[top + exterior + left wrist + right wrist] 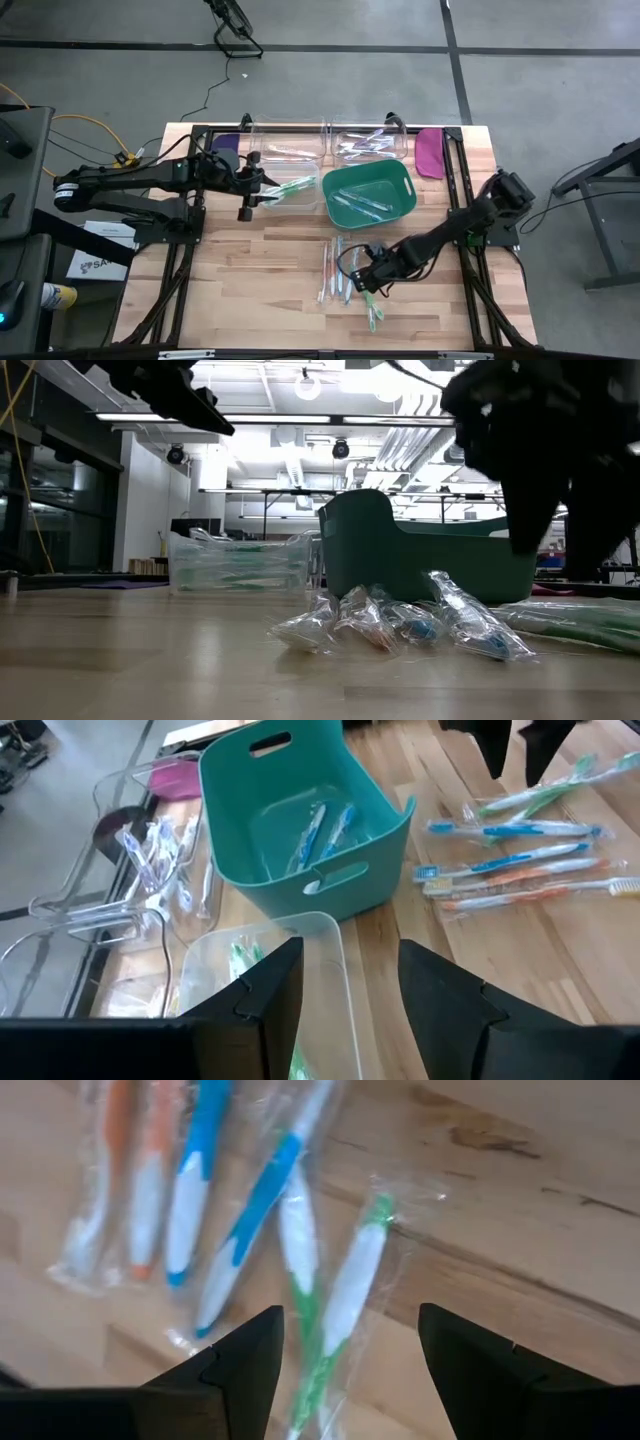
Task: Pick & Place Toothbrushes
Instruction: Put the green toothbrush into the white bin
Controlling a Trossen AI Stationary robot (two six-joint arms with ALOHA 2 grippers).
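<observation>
Over clear bin [283, 188], left gripper [247, 196] hangs open. Mid-table, wrapped toothbrushes [335, 270] lie side by side, long axes front-to-back, two more in green tub [368, 193]. Right gripper [368, 278] open above 'em.

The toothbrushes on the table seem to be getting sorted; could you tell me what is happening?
Wrapped toothbrushes lie loose on the wooden table. The right end effector hangs open over a green and white one, not yet gripping it. The left end effector is open above a clear bin holding green brushes. Two blue ones already lie in the teal basket.
</observation>
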